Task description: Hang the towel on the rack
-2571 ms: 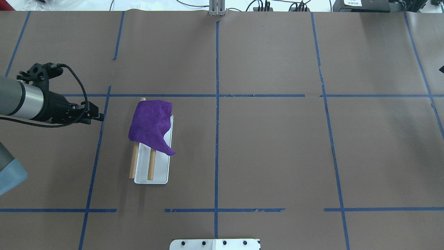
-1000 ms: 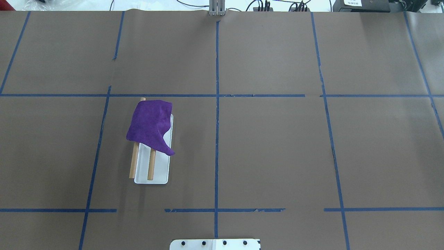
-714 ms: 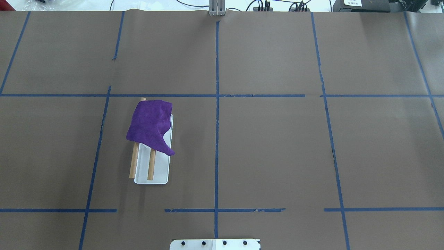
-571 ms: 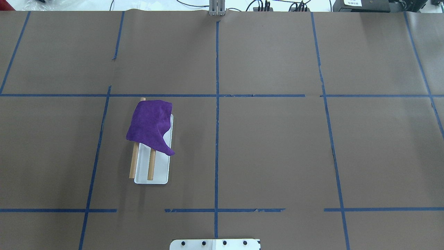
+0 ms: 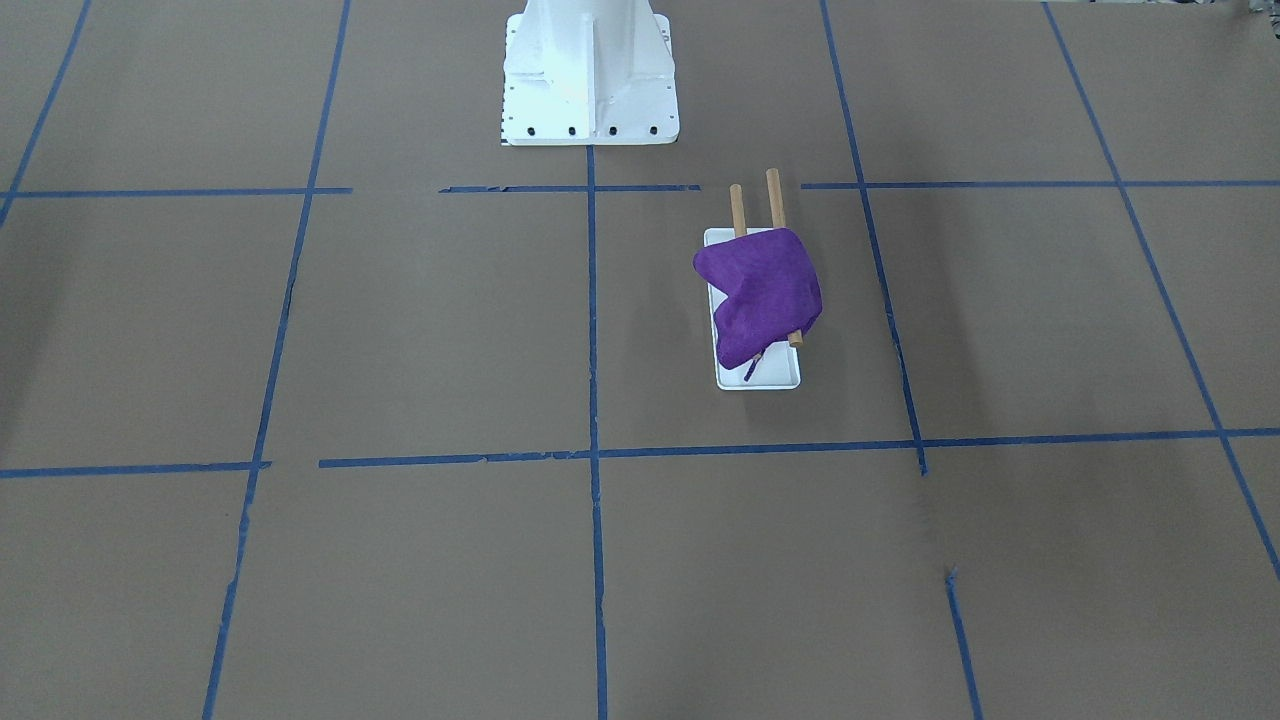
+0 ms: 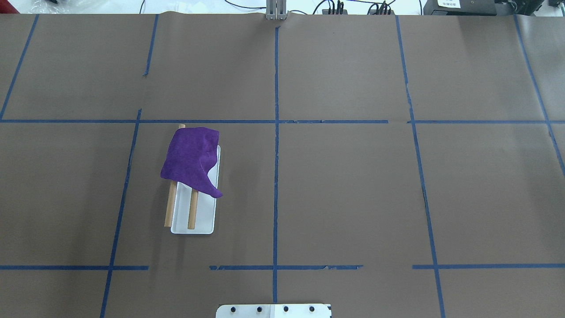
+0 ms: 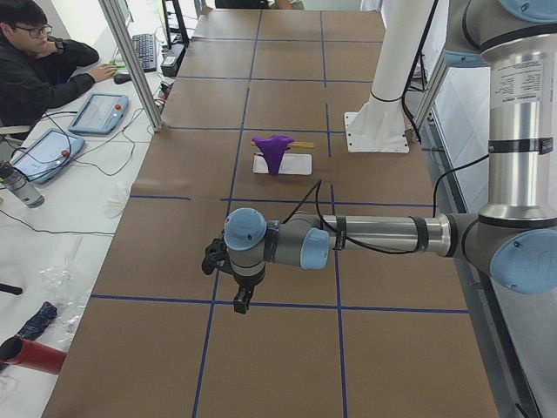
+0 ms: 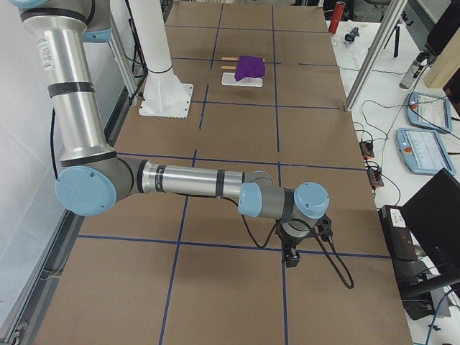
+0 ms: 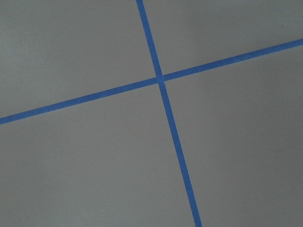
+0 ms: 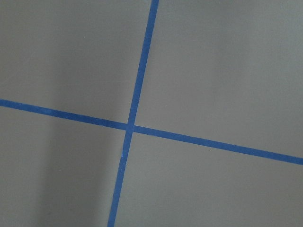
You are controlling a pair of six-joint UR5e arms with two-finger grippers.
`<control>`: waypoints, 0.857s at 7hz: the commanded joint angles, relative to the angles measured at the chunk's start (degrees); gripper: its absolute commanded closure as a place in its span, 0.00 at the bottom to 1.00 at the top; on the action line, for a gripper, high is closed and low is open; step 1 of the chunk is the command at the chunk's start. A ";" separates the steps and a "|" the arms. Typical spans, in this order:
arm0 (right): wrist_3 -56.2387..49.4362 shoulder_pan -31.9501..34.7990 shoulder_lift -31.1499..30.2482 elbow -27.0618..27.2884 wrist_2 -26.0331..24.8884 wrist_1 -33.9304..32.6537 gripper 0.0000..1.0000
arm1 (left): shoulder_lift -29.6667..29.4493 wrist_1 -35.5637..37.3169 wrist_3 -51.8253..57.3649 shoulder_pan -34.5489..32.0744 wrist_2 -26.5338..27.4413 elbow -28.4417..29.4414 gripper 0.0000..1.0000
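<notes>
Towel [image 6: 190, 159] draped across both rods of rack [image 6: 204, 214], one corner hanging low. Left gripper [image 7: 242, 301] and right gripper [image 8: 291, 258] hover well apart from rack; both empty; opening: cannot tell. Judgement: hang looks complete. Hold arms clear, avoid dragging cloth.

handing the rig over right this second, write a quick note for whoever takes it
Left gripper: hangs over bare table near the table's left end, far from the rack; empty, cannot tell if open or shut.
Right gripper: likewise near the right end; empty, cannot tell if open or shut.
Purple cloth towel: draped across both rods of the small rack with a flat white base and two light-brown wooden rods, one corner hanging toward the base.
Done: the hanging looks complete.
Left: probably nothing; perhaps check the uneven drape.
</notes>
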 commanded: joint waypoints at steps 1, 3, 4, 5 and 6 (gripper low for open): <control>0.09 0.00 0.09 0.09 0.00 0.00 0.00 | 0.01 0.03 -4.91 -0.06 0.00 0.08 0.00; 0.09 0.00 0.09 0.09 0.00 0.09 0.00 | 0.53 -0.06 -4.75 -0.14 0.17 -1.40 0.00; 0.00 0.00 0.09 0.09 0.00 0.09 0.00 | 0.18 -0.15 -4.49 -0.15 0.17 -1.41 0.00; 0.00 0.00 0.09 0.09 0.00 0.09 0.00 | 0.09 -0.15 -4.49 -0.15 0.17 -1.58 0.00; 0.00 0.00 0.09 0.17 0.00 0.09 0.00 | 0.09 -0.15 -4.49 -0.15 0.17 -1.76 0.00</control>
